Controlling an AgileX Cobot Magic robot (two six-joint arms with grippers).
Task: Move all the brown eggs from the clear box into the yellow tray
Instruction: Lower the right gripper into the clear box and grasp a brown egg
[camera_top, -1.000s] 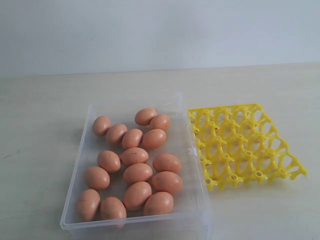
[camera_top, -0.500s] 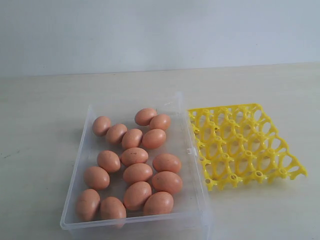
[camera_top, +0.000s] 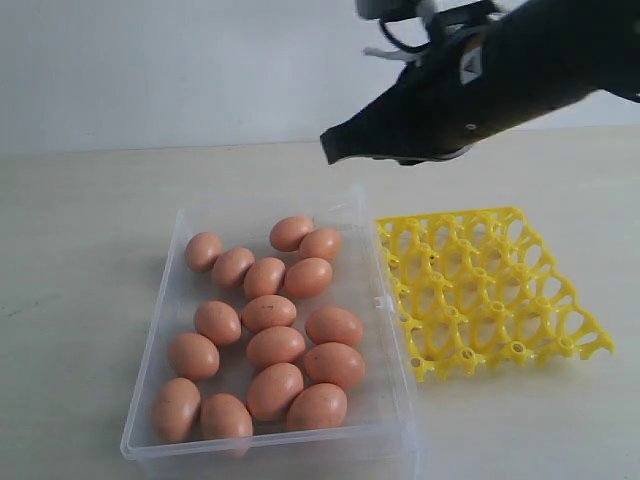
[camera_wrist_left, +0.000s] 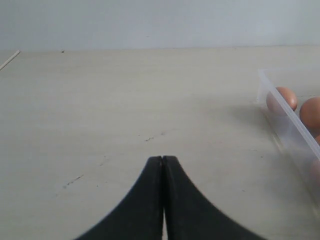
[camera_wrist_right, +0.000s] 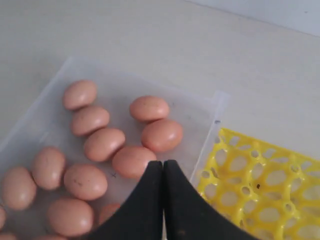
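The brown eggs (camera_top: 275, 345) fill the clear box (camera_top: 350, 290), at 6 o'clock from your right jaws, clenched empty above its far wall. Left jaws, clenched too, sit farther off; yellow tray (camera_top: 560, 340) empty.

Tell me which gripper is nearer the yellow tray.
Right. The right gripper, shut, hangs above the far end of the clear box, just beside the yellow tray. The left gripper, also shut, is over bare table outside the box, the tray out of its view.
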